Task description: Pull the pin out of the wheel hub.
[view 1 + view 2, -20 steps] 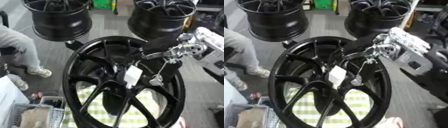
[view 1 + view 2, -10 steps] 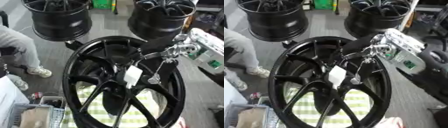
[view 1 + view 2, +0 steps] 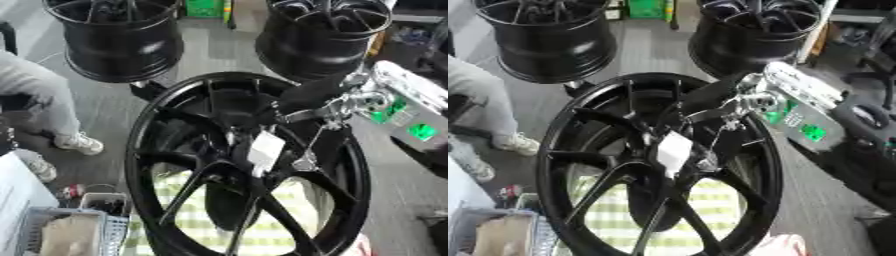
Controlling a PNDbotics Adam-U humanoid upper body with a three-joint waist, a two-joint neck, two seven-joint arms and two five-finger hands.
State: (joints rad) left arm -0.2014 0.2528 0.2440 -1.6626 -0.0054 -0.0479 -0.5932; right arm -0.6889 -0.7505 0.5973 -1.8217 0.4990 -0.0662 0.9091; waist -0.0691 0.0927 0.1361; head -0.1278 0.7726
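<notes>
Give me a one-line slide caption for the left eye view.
Right hand reaches over the black wheel toward its hub, where a white tag hangs.

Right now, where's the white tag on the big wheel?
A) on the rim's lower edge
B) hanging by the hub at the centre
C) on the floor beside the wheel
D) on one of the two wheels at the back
B: the white tag hangs at the middle of the wheel, where the spokes meet, just below the right hand.

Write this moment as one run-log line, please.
right hand: over wheel hub, fingers unclear | white tag: at hub | left hand: unseen
</notes>
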